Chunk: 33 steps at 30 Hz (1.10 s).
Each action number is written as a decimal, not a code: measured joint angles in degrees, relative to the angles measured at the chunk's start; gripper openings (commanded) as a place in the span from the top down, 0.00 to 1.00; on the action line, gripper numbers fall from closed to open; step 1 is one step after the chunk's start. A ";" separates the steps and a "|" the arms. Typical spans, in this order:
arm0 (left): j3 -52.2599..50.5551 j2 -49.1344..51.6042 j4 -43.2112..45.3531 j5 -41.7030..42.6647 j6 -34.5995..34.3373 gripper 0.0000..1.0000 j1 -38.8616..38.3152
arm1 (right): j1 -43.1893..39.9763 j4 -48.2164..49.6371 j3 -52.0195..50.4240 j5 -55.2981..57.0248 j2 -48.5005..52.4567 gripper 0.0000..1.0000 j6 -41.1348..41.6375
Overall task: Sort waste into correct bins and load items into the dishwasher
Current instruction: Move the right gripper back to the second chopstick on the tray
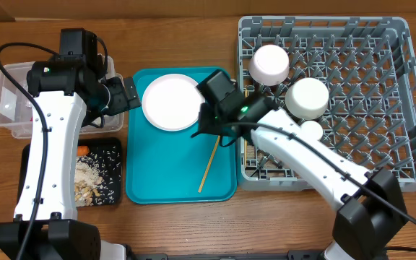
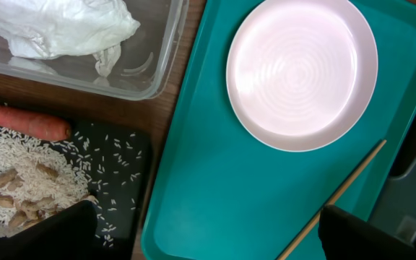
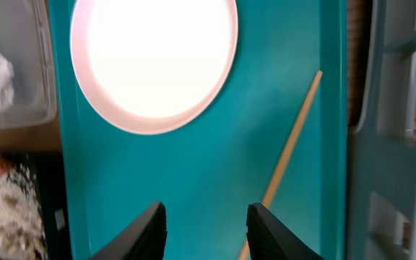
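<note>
The right gripper [image 3: 208,224] hangs low over the teal tray [image 3: 193,180] with its two dark fingers [image 3: 146,231] parted and nothing clamped between them. A thin, pale wooden chopstick [image 3: 291,137] lies flat on the tray and runs diagonally, its lower end slipping under the inner edge of the right-hand finger; whether that finger touches it cannot be told. Just beyond the fingers sits a round pale-pink plate [image 3: 154,65], shallow, clean and glossy, with faint concentric rings on its face, lying flat at the far end of the same tray. To the right of the tray stands the grey dish rack [image 1: 367,94], an open lattice with rows of upright pegs, holding two white bowls [image 1: 269,63] turned upside down near its left edge and a small white cup [image 1: 310,130] just beside them. The left gripper [image 2: 208,231] is spread wide and empty, poised above the tray's left rim, one finger over the black tray [image 2: 125,209] and the other over the teal one. The black tray holds a heap of beige rice crumbs [image 2: 20,173] mixed with a few brownish bits, loose grains scattered around it, and a small orange carrot [image 2: 20,121] lying along its far edge. Behind it, the clear tub [image 2: 157,72] contains a crumpled white wad [image 2: 56,29].
</note>
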 measured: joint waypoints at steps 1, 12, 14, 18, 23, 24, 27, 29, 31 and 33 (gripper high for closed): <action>0.00 0.00 0.00 0.00 0.00 0.00 0.00 | 0.52 0.96 -0.28 1.09 0.00 0.61 1.18; 0.00 0.00 0.02 0.00 0.00 0.00 0.00 | 2.49 10.97 -12.26 7.13 0.13 0.64 9.03; 0.00 0.00 0.02 0.00 0.00 0.00 0.00 | 2.40 11.65 -14.08 7.37 0.28 0.66 10.49; 0.00 0.00 0.02 0.00 0.00 0.00 0.00 | 2.40 13.00 -15.12 7.52 1.03 0.66 12.57; 0.00 0.00 0.02 0.00 0.00 0.00 0.00 | 2.58 13.57 -15.12 7.56 1.68 0.67 14.93; 0.00 0.00 0.02 0.00 0.00 0.00 0.00 | 2.71 13.55 -15.12 7.52 2.12 0.67 15.76; 0.00 0.00 0.02 0.00 0.00 0.00 0.00 | 3.26 14.16 -15.12 7.30 3.80 0.67 18.18; 0.00 0.00 0.02 0.00 0.00 0.00 0.00 | 3.63 14.71 -15.12 7.30 4.85 0.67 19.04; 0.00 0.00 0.00 0.00 0.00 0.00 0.00 | 3.91 14.82 -15.12 7.30 5.73 0.67 19.71; 0.00 0.00 0.02 0.00 0.00 0.00 0.00 | 3.98 14.93 -15.12 7.28 6.47 0.67 20.09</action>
